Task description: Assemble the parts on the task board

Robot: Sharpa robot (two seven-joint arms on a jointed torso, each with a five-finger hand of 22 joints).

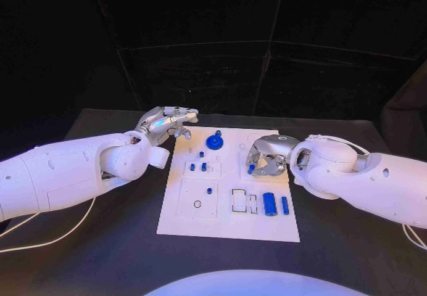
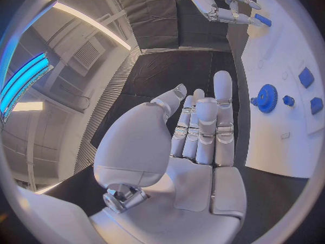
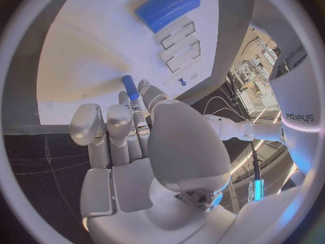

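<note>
Centrally on the black table [image 1: 107, 246] lies the white task board [image 1: 267, 225]. Right hand [image 1: 267, 157] pinches a blue peg [image 3: 129, 87] over it; left hand [image 1: 167, 122] hovers empty, fingers apart, far-left.

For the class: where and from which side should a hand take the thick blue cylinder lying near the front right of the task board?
The thick blue cylinder lies on its side on the task board. Probably best taken from above, fingers across its round middle, since a slimmer blue rod lies close alongside.
</note>
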